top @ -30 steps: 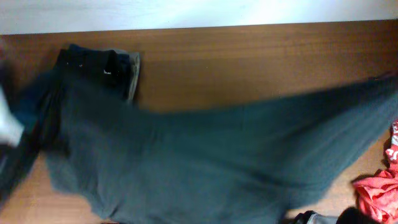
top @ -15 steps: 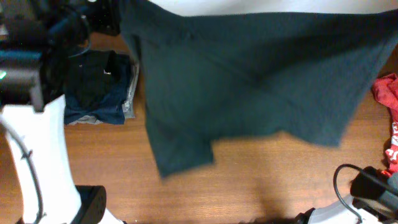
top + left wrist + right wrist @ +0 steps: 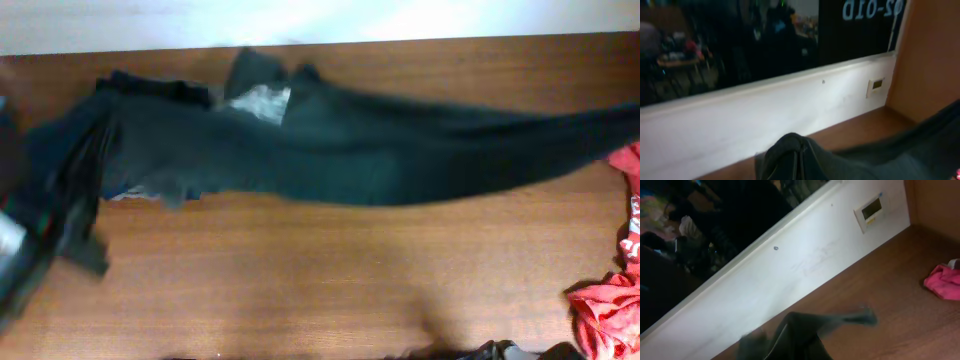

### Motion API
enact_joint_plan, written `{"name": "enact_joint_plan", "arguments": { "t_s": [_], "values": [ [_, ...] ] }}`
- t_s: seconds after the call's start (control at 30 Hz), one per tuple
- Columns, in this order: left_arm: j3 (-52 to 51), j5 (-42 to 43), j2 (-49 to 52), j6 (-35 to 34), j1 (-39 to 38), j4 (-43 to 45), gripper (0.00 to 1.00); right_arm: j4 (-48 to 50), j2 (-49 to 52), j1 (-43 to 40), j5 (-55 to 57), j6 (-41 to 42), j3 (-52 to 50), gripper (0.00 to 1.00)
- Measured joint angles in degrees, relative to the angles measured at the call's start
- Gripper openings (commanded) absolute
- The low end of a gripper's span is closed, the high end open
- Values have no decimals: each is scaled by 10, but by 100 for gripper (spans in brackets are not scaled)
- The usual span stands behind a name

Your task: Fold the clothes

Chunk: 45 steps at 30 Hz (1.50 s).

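Two grippers each hold one end of a single dark grey garment (image 3: 380,160).

Left gripper (image 3: 797,167): fingers together and clamped on a bunched fold of the cloth. The fabric wraps over them, so the fingers themselves are hidden.

Right gripper (image 3: 790,342): fingers likewise together on a gathered fold low in its own view. A blurred flap of the same cloth trails off to the right.

Seen from overhead, the garment is drawn out as one long band across the far half of the table (image 3: 300,290), running from the left side to the right edge. The picture is blurred.

Its left part lies over a pile of dark clothes (image 3: 150,90) at the far left. A light grey piece (image 3: 262,102) shows at the band's far edge.

Red clothes (image 3: 605,310) with white print lie at the near right corner, close to the band's right end. Whether they touch it cannot be determined.
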Motion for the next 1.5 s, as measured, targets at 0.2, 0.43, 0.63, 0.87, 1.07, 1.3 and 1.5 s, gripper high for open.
{"name": "enact_joint_plan", "arguments": {
  "t_s": [0.2, 0.43, 0.63, 0.87, 1.07, 1.3, 1.5],
  "values": [
    [5, -47, -56, 13, 0, -21, 0, -7, -13, -2, 7, 0, 1, 4],
    [-38, -68, 21, 26, 0, -13, 0, -7, 25, 2, 10, 1, 2, 4],
    [-55, -72, 205, 26, 0, 21, 1, -2, 153, 90, 19, -3, 6, 4],
    [-59, -66, 392, 28, -7, 87, 4, 94, 379, 191, 59, -12, 3, 5],
    [-60, -63, 538, 15, -16, 195, 48, 201, 518, 231, 76, -15, 2, 46],
    [-65, -61, 616, -7, -13, 268, 99, 278, 593, 247, 76, -21, -2, 99],
    [-3, -61, 594, -15, 7, 183, 99, 233, 561, 200, 30, -42, -2, 99]
  ]
}}
